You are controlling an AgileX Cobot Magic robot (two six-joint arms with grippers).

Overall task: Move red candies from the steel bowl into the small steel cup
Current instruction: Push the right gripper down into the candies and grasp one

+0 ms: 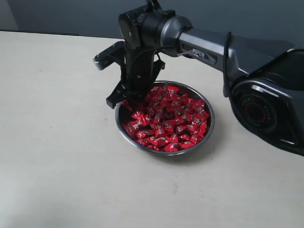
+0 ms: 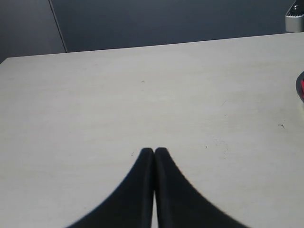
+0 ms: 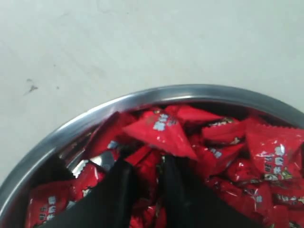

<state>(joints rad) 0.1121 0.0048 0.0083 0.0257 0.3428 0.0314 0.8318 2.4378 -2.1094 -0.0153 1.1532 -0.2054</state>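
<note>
The steel bowl (image 1: 210,110) sits mid-table, heaped with red candies (image 1: 171,120). My right gripper (image 1: 126,100) points down into the bowl's left side, just inside the rim. In the right wrist view its two black fingers (image 3: 121,185) are pushed into the pile close to the rim (image 3: 156,95). A red candy (image 3: 148,178) is pinched in the narrow gap between them, and another candy (image 3: 161,130) lies just beyond the tips (image 3: 147,164). My left gripper (image 2: 154,151) is shut and empty above bare table. The small steel cup is out of view.
The pale table (image 1: 50,140) spreads wide around the bowl, with a dark wall behind it. The right arm reaches in from the right edge. In the left wrist view a sliver of the bowl (image 2: 300,88) shows at the frame's edge.
</note>
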